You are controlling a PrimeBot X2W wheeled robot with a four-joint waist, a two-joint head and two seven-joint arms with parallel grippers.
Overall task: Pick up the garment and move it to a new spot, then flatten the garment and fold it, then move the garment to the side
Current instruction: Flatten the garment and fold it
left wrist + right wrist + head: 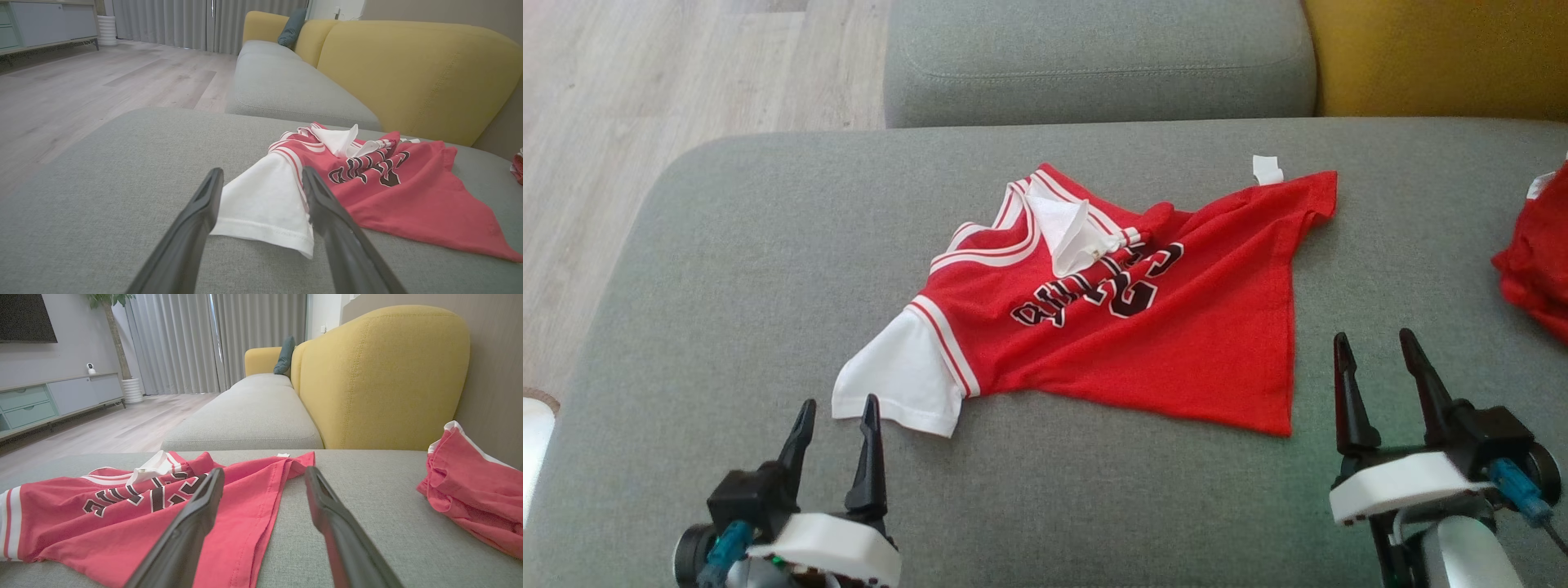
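The garment [1160,327] is a red jersey with white sleeves and dark lettering, lying crumpled and partly folded over itself in the middle of the grey sofa cushion [686,286]. Its white sleeve [265,204] points toward my left gripper [837,412], which stands open just short of the sleeve's hem, holding nothing. My right gripper [1376,343] is open too, hovering empty just right of the jersey's lower right corner. In the right wrist view the jersey [122,510] spreads to the left of the open fingers [196,522].
A second red and white garment [1539,253] lies bunched at the cushion's right edge. Another grey seat cushion [1094,57] and a yellow backrest [1437,57] sit beyond. Wooden floor [645,98] drops off to the left.
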